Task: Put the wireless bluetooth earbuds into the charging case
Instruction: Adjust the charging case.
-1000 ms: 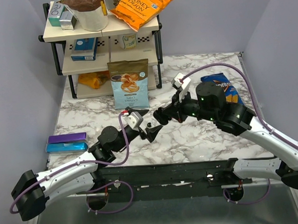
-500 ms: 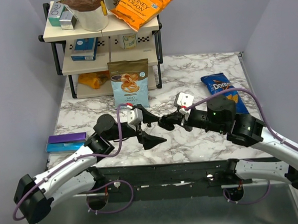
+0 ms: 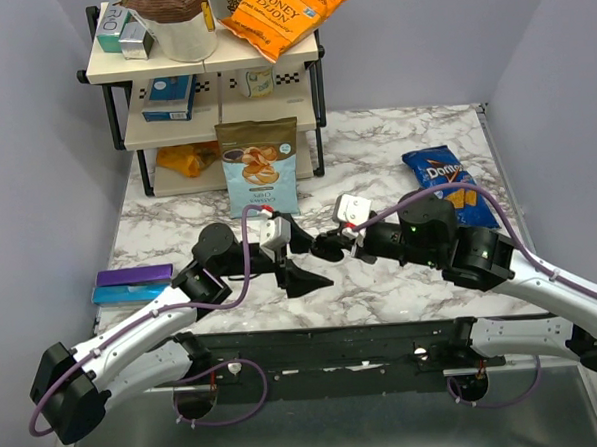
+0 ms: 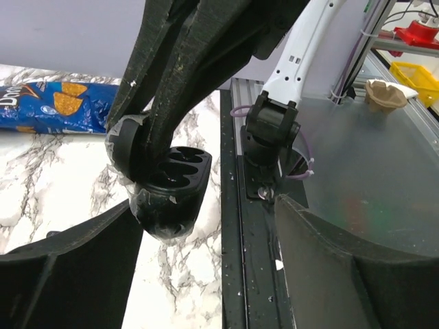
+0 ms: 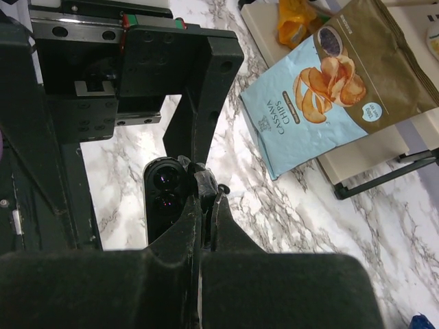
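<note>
At the middle of the tabletop (image 3: 168, 225), near its front edge, both hands tip to tip. Left hand (image 3: 319, 261): fingers spread wide apart, one on either side of the charging case (image 4: 171, 195), neither visibly touching it. Right hand (image 5: 207, 192): fingers pressed together, seemingly pinched on the rounded lid end of the case, reaching in from the right. Case open and tilted, wells facing upward, apparently lifted clear of the marble in the left wrist view. Inside, dark glossy hollows; cannot tell whether the wireless bluetooth earbuds sit in them. Behind the hands, a cassava chips bag (image 3: 259, 165) standing upright against the shelf rack (image 3: 205, 63). Further right, flat on the marble, a blue Doritos bag (image 3: 444, 181). At the left edge, a purple packet (image 3: 133, 276) stacked on a blue one, well apart from both hands.
</note>
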